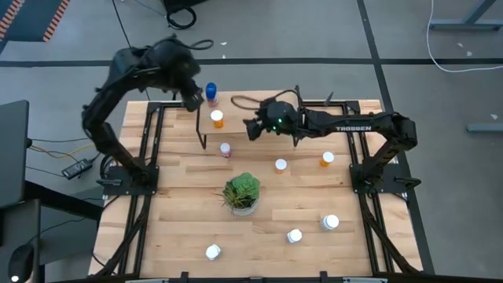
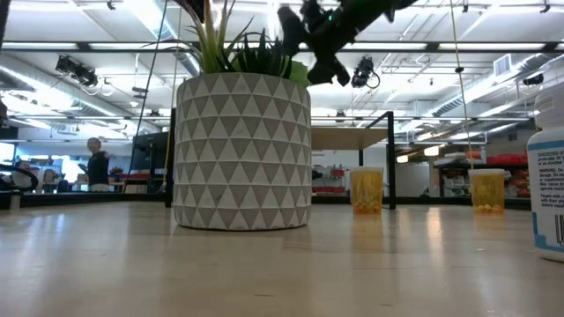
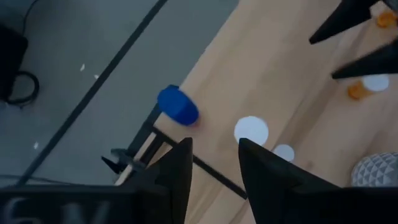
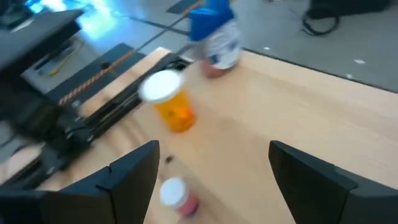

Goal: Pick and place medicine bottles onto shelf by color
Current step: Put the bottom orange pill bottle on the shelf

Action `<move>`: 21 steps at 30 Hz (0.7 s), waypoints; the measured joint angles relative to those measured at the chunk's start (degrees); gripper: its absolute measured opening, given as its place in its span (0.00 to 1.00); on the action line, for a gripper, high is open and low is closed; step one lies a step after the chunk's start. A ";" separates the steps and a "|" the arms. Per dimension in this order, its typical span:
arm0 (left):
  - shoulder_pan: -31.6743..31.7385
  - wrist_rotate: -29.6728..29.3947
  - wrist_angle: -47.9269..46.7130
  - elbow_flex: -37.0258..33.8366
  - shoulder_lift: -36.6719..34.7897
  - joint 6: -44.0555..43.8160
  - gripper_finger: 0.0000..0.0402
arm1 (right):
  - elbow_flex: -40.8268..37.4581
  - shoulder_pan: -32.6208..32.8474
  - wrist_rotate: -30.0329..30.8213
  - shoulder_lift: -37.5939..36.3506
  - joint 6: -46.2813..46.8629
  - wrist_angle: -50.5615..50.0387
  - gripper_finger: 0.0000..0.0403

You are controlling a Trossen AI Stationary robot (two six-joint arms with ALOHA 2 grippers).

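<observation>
The shelf (image 1: 233,126) stands at the table's far side. A blue-capped medicine bottle (image 1: 211,93) stands upright on its far left corner, and an orange, white-capped bottle (image 1: 217,119) stands on it just nearer. A pinkish bottle (image 1: 225,149) stands on the table in front of the shelf. My left gripper (image 1: 192,99) hovers above the shelf's left end beside the blue bottle (image 3: 177,106), fingers apart, holding nothing. My right gripper (image 1: 251,128) hangs over the shelf's middle, open wide and empty, facing the orange bottle (image 4: 171,102) and the blue bottle (image 4: 214,31).
A potted plant (image 1: 241,192) stands mid-table. More bottles stand on the table: a white-capped one (image 1: 280,164), an orange one (image 1: 327,159), and three white ones at the near side (image 1: 329,222), (image 1: 294,235), (image 1: 213,251). Black frame rails run along both table sides.
</observation>
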 joint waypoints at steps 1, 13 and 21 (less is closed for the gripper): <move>0.51 0.09 -0.01 -0.93 -1.07 -0.52 0.33 | 0.00 -0.37 0.14 0.96 0.18 1.48 0.77; 0.54 3.87 9.59 -13.54 -13.21 -4.79 0.30 | 6.99 0.26 -1.01 12.72 0.77 6.49 0.77; -0.68 4.09 11.00 -17.29 -16.93 -6.67 0.30 | 21.11 -0.98 0.00 21.61 -2.19 -1.78 0.77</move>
